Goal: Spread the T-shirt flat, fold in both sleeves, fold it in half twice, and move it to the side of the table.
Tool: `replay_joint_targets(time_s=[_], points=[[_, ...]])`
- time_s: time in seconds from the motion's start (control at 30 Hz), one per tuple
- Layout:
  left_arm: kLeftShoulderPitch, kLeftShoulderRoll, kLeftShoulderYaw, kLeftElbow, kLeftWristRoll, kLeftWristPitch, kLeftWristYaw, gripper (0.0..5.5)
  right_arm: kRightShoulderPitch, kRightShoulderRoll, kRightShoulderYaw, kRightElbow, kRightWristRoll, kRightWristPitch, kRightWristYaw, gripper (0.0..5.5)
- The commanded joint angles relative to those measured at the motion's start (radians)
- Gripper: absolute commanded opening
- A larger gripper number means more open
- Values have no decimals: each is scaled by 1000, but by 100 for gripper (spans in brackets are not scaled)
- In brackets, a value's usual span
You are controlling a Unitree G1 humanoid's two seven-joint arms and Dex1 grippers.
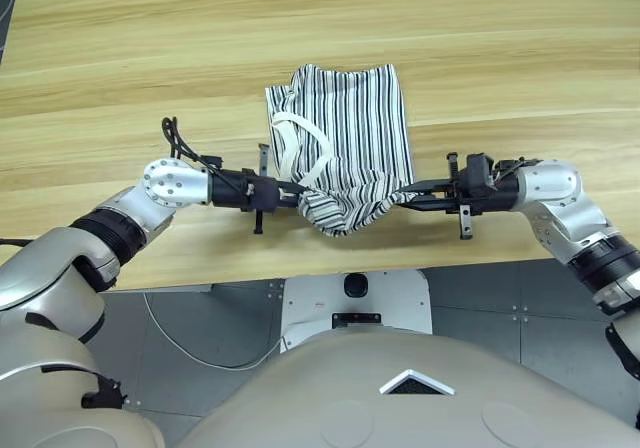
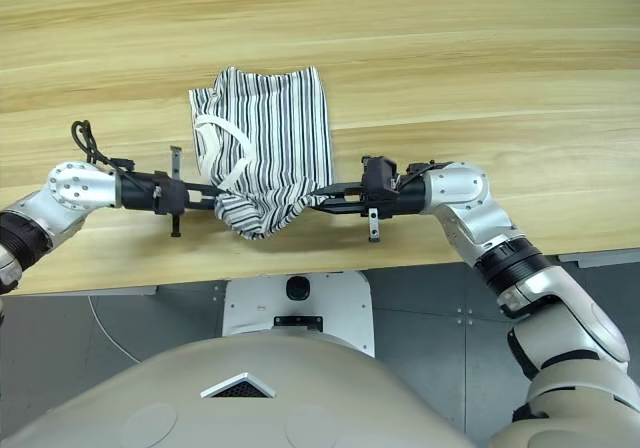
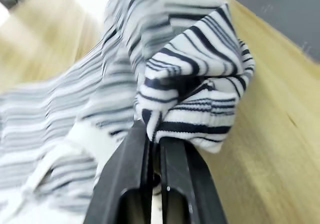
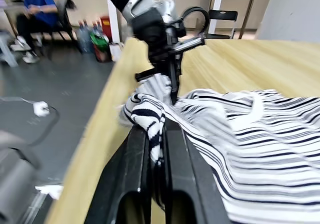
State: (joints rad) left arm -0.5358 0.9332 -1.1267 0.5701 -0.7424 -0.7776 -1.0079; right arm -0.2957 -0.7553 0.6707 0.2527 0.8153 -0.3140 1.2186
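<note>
A black-and-white striped T-shirt (image 1: 345, 138) with a white neckband lies bunched on the wooden table (image 1: 320, 28), its near edge lifted and sagging between the two grippers. My left gripper (image 1: 296, 190) is shut on the shirt's near left corner (image 3: 165, 119). At the shirt's near right corner (image 4: 147, 116), my right gripper (image 1: 405, 198) is shut on the cloth. Both hang close to the table's front edge. In the right wrist view the left gripper (image 4: 167, 69) shows beyond the shirt.
The table's front edge (image 1: 330, 273) runs just below the grippers. Bare wood stretches behind and to both sides of the shirt. Chairs and bags stand on the floor (image 4: 60, 84) past the table's end.
</note>
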Motion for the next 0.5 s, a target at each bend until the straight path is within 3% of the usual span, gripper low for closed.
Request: replay_joint_targets(time_s=[0.03, 0.23, 0.5], points=[[56, -14, 289, 39, -142, 215, -242, 10, -19, 65, -195, 22, 42, 128, -14, 10], [98, -150, 605, 139, -116, 384, -378, 10, -59, 248, -320, 181, -162, 134, -148, 10], [86, -349, 829, 215, 34, 469, -352, 10, -105, 428, -378, 270, -448, 171, -450, 10]])
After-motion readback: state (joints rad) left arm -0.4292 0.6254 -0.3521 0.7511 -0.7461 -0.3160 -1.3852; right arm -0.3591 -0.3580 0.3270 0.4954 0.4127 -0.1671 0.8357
